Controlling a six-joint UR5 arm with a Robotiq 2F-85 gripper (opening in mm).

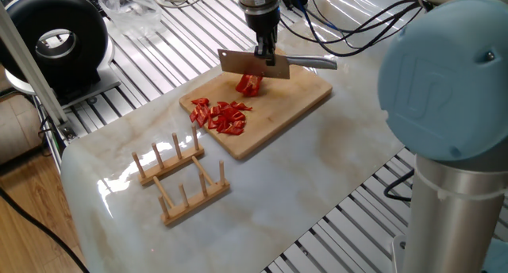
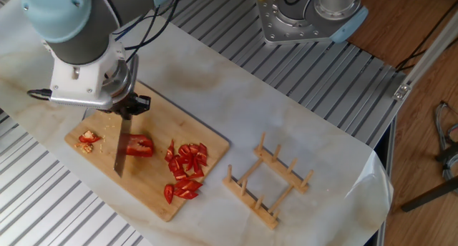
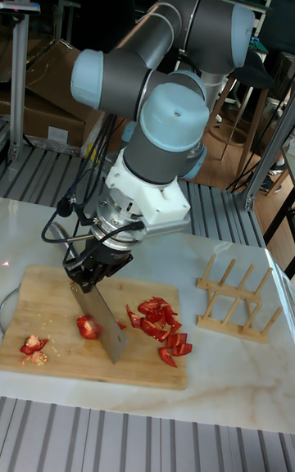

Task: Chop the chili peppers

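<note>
The uncut chili pepper (image 2: 139, 146) lies mid cutting board (image 2: 207, 142), chopped bits (image 2: 184, 171) heaped near one end, scraps (image 2: 88, 139) at the other. My claw (image 2: 127, 106) is clamped on the cleaver (image 2: 119, 154), its blade touching the pepper.

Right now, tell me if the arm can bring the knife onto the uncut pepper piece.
Probably yes: the gripper holds the knife right beside the uncut pepper piece on the cutting board, with nothing between them.
</note>
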